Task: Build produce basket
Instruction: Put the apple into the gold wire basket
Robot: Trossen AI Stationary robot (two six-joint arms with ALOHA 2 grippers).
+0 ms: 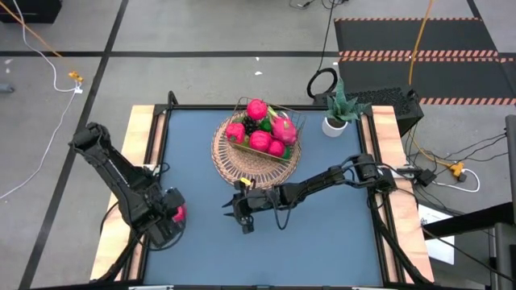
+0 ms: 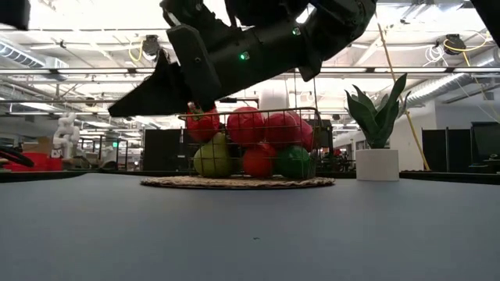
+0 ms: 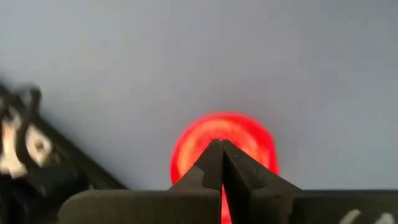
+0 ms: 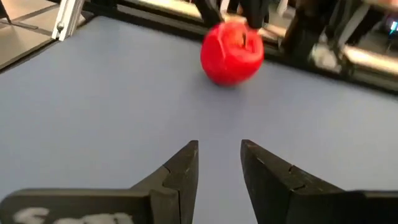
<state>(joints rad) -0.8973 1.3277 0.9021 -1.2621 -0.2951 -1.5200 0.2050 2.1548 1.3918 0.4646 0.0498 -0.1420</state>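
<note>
Near the tabletop's left edge, toward the front corner, the left gripper (image 1: 171, 214) sits over a red apple (image 4: 232, 52), its fingers drawn together to a thin slit with nothing between them; from above, the arm hides all but a sliver of the fruit. At the tabletop's middle, just in front of the basket (image 1: 256, 157), the right gripper (image 1: 242, 214) hangs above the surface with a narrow gap between its empty fingers (image 4: 177, 174). The basket rests toward the far edge, its wire frame (image 2: 248, 114) heaped with pink-red and green produce (image 2: 250, 140), some pieces masked behind others. A potted plant (image 1: 339, 113) stands near the far right corner. No readable writing shows; pale marks on the right gripper's body are cut off and illegible.
</note>
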